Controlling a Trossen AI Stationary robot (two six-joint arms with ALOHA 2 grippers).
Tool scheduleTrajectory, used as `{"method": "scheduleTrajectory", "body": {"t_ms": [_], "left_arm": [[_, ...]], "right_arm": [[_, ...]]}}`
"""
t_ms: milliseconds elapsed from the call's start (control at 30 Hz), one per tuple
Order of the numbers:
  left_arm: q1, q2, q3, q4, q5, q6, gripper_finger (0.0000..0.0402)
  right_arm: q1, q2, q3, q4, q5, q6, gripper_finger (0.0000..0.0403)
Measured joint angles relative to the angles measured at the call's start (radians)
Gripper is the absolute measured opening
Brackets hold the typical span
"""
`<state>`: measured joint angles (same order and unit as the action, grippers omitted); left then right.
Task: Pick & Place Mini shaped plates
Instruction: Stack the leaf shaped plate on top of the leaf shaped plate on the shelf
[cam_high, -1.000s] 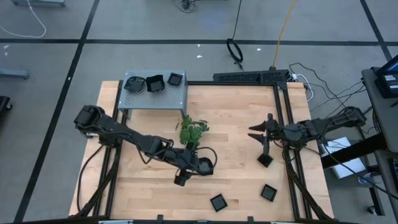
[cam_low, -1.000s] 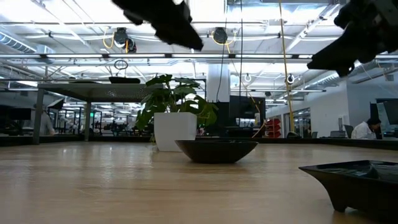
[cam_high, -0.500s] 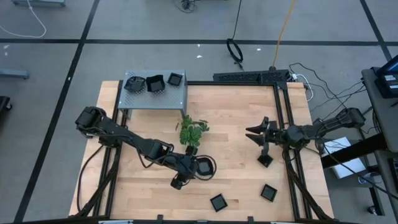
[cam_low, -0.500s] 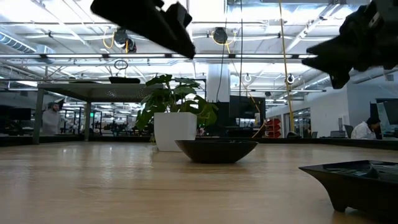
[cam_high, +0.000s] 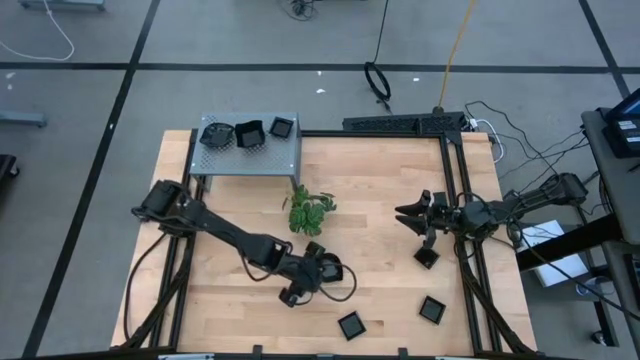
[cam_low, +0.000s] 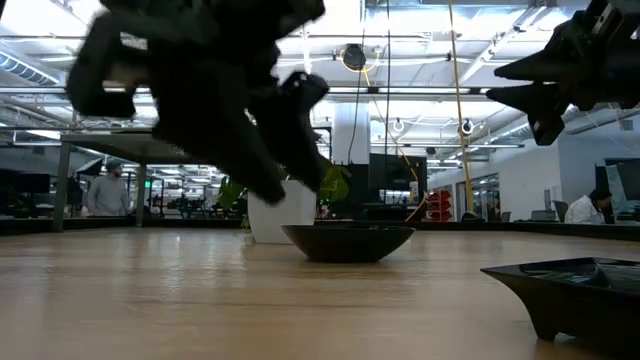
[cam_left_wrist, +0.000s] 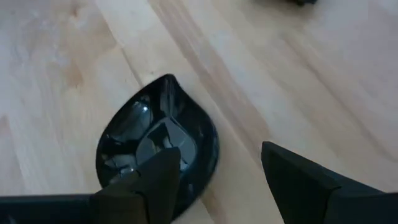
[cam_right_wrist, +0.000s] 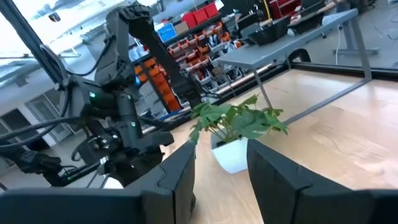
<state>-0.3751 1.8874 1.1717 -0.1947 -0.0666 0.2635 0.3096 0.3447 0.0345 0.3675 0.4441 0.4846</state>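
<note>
Left wrist view shows my left gripper (cam_left_wrist: 217, 180) with fingers spread wide, straddling the leaf-shaped plate (cam_left_wrist: 158, 149) on the table (cam_high: 380, 200) to clamp its rim. Right gripper (cam_high: 412, 215) waits at three o'clock, fingers parted, empty.

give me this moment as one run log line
left gripper: open, over leaf-shaped plate, not gripping | right gripper: open, empty, raised over table's right side | grey box: three plates on top

My high camera looks straight down on my desk (cam_high: 380, 200); my low one skims its top; both share the potted plant (cam_high: 310, 212).
</note>
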Motion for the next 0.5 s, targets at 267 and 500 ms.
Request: {"method": "scheduleTrajectory", "body": {"t_ms": [267, 500], "left_arm": [[0.000, 0.064, -0.001, 0.003, -0.099, 0.004, 0.0230], [0.001, 0.073, 0.000, 0.016, -0.136, -0.014, 0.0224]], "right_arm": [[0.000, 0.007, -0.001, -0.005, 0.000, 0.000, 0.0132], [0.000, 0.007, -0.002, -0.003, 0.000, 0.000, 0.0132]]}}
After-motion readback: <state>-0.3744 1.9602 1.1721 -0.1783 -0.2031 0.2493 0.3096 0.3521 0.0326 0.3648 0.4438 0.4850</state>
